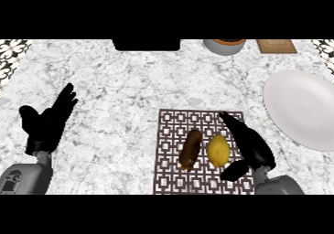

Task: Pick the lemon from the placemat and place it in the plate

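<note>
Grey forearms enter from the lower edge, each ending in a black hand. Right hand (pixel 249 148) lies over the right part of the placemat (pixel 170 178), its fingers (pixel 231 122) straight and extended toward the far edge of the desk (pixel 129 82), the thumb (pixel 235 171) angled toward the near left; the hand is open and grips nothing. Lemon (pixel 218 150), a smooth yellow oval with pointed tips, lies on the placemat with its long axis running near to far, one tip toward the far edge. It sits just left of the right hand's palm, between the fingers and the thumb (whether it touches them cannot be told). Just left of the lemon lies a brown elongated item (pixel 190 148), roughly parallel to it. Placemat: dark rectangle with a pale geometric lattice pattern. Desk: grey-white marbled stone. Plate (pixel 308 114), plain white and round, lies well right of the placemat and farther back. Left hand (pixel 47 121) rests open at the view's left, fingers straight and raised, well apart from the placemat.
</note>
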